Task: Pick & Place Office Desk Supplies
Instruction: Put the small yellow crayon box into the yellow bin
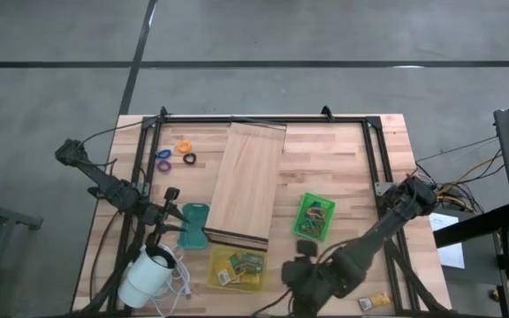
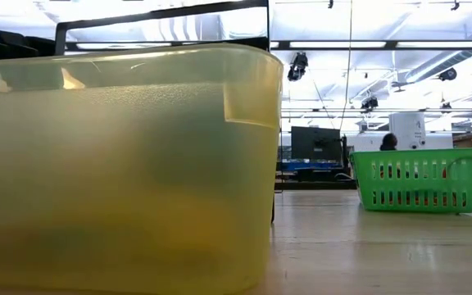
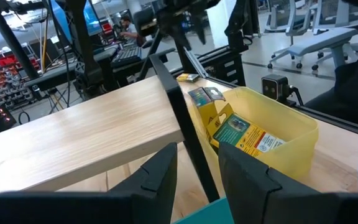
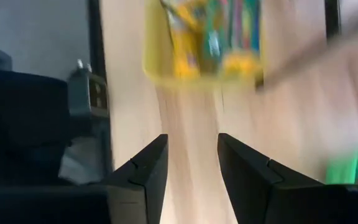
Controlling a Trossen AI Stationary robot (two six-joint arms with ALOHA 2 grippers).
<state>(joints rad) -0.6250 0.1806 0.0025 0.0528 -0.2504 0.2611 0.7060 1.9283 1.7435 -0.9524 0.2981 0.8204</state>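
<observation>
Across the middle of the tabletop lies a long pale wooden board, running from the far edge toward the near one. Left of it sit small rings, an orange ring, a purple ring, a blue ring and a black ring, close together but apart. A teal piece is just beside the board's near left corner, and a white round corded device stands at the near left edge. A small yellow packet lies alone at the near right corner.

The left tool holds the teal piece between its fingers; past them the left wrist view shows the board's edge and the yellow bin. The right tool hovers above bare wood between the two bins, its fingers apart and empty.

The yellow bin sits at the board's near end and holds several yellow-green packets, some leaning on edge. The green basket, right of the board, holds a tangle of small items that cannot be told apart. In the low view the yellow bin fills the foreground and the green basket stands farther back.
</observation>
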